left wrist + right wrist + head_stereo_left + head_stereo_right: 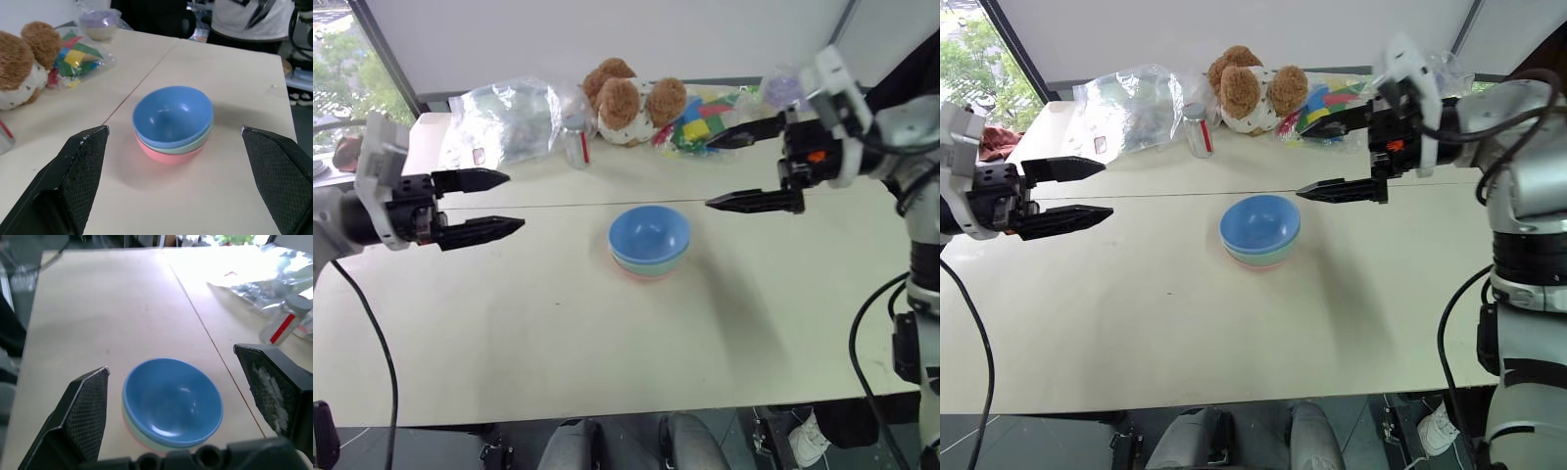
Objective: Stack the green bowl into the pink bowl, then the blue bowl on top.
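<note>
Evidently the stacking is done: the blue bowl [649,233] sits nested in the green bowl [171,147], inside the pink bowl [166,156], at table [558,333] centre. The left gripper [495,204] at nine o'clock and the right gripper [744,168] at two o'clock hang spread and empty, so only withdrawal seems left.

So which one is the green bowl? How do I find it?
Look at the middle of the pale table, where three bowls sit nested in one stack. The green bowl is the middle one, showing as a thin mint band. The blue bowl sits inside it on top, and the pink bowl is underneath.
</note>
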